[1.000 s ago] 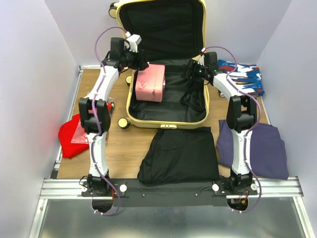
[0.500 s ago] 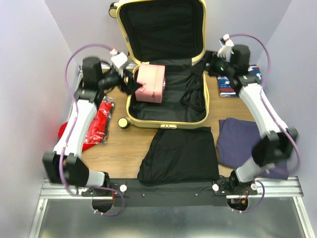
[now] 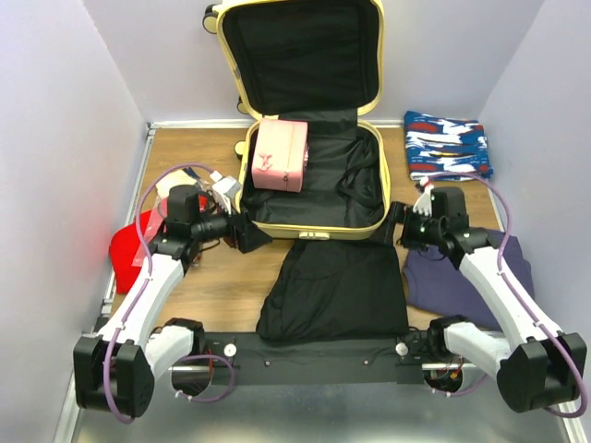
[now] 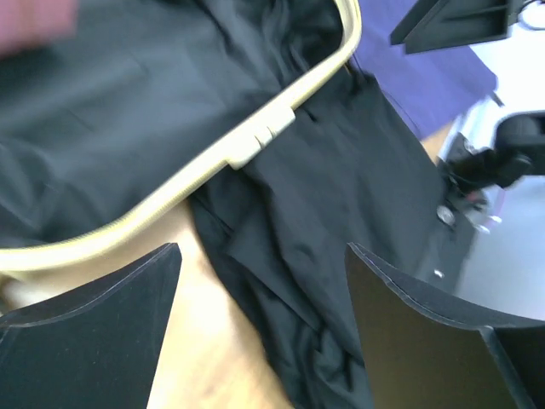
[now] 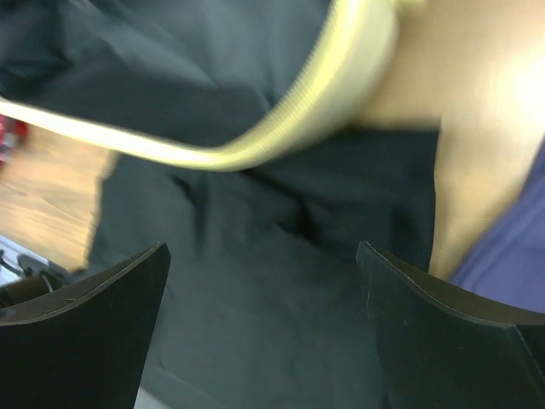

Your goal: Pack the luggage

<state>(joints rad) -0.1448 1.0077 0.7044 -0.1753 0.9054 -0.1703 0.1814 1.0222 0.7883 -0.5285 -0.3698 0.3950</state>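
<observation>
The pale-yellow luggage (image 3: 242, 196) lies open at the table's back, its lid up against the wall, black lining showing. A pink pouch (image 3: 279, 155) sits inside at its left. A folded black garment (image 3: 337, 288) lies just in front of the luggage. My left gripper (image 3: 247, 235) is open and empty by the luggage's front-left corner, above the wood beside the black garment (image 4: 341, 213); the luggage rim (image 4: 255, 136) shows above it. My right gripper (image 3: 391, 226) is open and empty at the front-right corner, over the black garment (image 5: 255, 307) below the rim (image 5: 324, 102).
A purple garment (image 3: 480, 277) lies at the right front. A blue, white and red patterned cloth (image 3: 448, 146) lies at the back right. A red item (image 3: 129, 254) lies at the left, partly under my left arm. Pale walls enclose the table on three sides.
Both arms have drawn back from the luggage's far side to its front corners, well above the table. The pink pouch stays in the luggage.
</observation>
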